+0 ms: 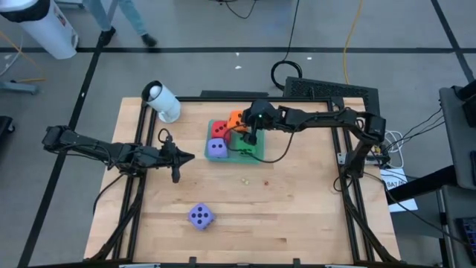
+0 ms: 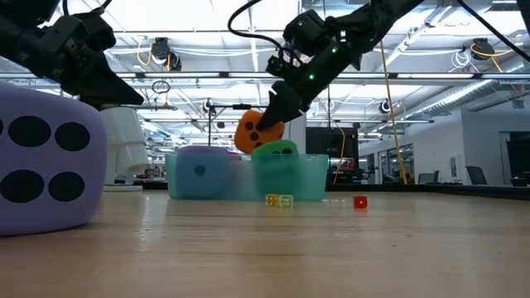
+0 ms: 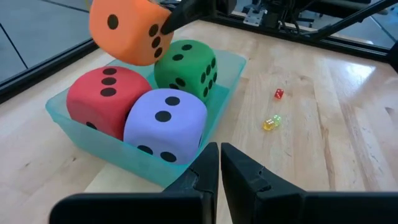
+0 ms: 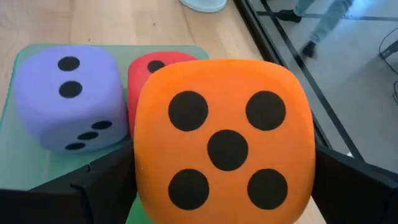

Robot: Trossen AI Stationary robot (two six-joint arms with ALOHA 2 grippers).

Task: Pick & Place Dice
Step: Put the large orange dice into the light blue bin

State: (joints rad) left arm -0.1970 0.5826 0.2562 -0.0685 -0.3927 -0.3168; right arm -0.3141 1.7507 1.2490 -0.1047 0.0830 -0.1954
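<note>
Pale wooden bench [image 1: 245, 216] under bright shop lights, and over on the left side the left tool [image 1: 178, 157] hangs above bare wood with its fingers pressed together, holding nothing. Behind it, a white cylinder [image 1: 161, 101] lies near the far left corner. Down toward the near edge, one purple die [image 1: 201, 216] sits alone on the bench, well apart from everything else. Moving toward the middle, the teal tray [image 3: 93, 142] carries a second purple die [image 3: 165, 123] at its front, a red die [image 3: 104, 99] behind it and a green die [image 3: 188, 65] on the right. Now the action: the right tool [image 2: 269, 124] has the orange die [image 4: 224, 140] clamped between wide-spread fingers, lifted just above the tray, behind the green die. On the wood just in front of the tray lie tiny dice, one yellow [image 3: 272, 122], one light green and one red [image 3: 279, 93].
</note>
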